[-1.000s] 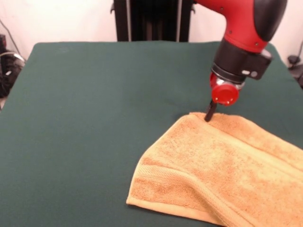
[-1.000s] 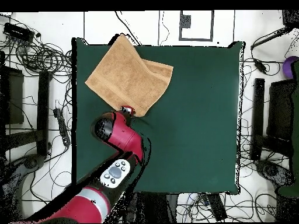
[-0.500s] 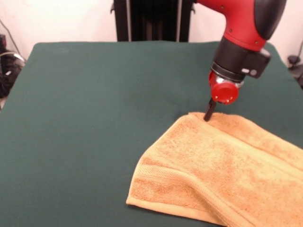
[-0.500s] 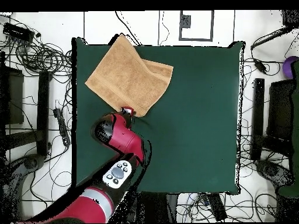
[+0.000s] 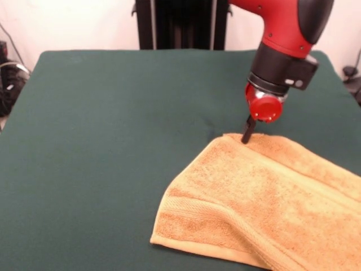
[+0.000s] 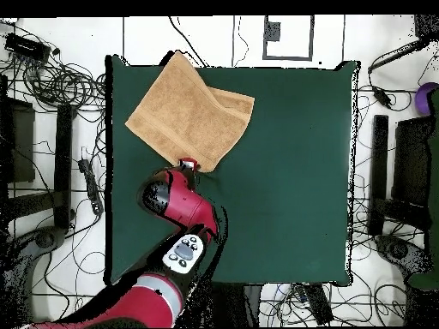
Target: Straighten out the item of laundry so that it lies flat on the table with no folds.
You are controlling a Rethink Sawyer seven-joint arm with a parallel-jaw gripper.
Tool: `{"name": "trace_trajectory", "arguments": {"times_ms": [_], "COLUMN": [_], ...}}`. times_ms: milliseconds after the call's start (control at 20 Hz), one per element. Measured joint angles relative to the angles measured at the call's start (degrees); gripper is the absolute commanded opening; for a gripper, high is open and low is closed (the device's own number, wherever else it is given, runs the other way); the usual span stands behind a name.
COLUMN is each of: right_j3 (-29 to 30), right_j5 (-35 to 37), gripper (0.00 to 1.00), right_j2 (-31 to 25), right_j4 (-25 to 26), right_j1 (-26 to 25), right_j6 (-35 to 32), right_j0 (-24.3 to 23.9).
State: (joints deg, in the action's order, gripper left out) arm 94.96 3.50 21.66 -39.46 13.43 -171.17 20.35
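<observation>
The golden-orange towel (image 5: pixel 259 203) lies folded on the dark green table (image 5: pixel 113 113) at the front right, with one layer over another and a woven band near its front hem. It runs out of the picture at the right and bottom. In the overhead view the towel (image 6: pixel 189 111) sits at the table's (image 6: pixel 291 188) upper left corner. My gripper (image 5: pixel 247 135) hangs from the red arm, its black tip touching the towel's far edge near the far corner. It also shows in the overhead view (image 6: pixel 186 162) at the towel's lower corner. No white tag shows.
The black pedestal (image 5: pixel 180 22) stands behind the table's far edge. Cables and equipment (image 6: pixel 60 86) lie on the floor around the table in the overhead view.
My gripper has barely moved along the towel's far edge. The towel has not visibly moved.
</observation>
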Motion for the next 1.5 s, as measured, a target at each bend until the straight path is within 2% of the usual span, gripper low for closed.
{"name": "trace_trajectory", "arguments": {"times_ms": [300,350,450,500,700,850,1500], "right_j3": [1.9,2.3,2.8,3.4,4.5,5.1,7.4], "right_j5": [-4.7,-5.9,-7.4,-9.1,-12.7,-15.0,-24.6], "gripper": [0.0,0.0,0.0,0.0,0.0,0.0,0.0], "right_j2": [-5.8,-7.3,-8.9,-10.6,-13.1,-13.6,-13.6], "right_j4": [13.3,17.4,21.9,26.4,34.0,36.6,40.5], "right_j1": [3.6,4.4,5.2,5.9,6.9,7.0,6.0], "right_j6": [0.0,0.0,0.0,0.0,0.0,0.0,0.0], "right_j0": [-6.2,-7.9,-9.8,-11.7,-14.8,-15.5,-15.9]}}
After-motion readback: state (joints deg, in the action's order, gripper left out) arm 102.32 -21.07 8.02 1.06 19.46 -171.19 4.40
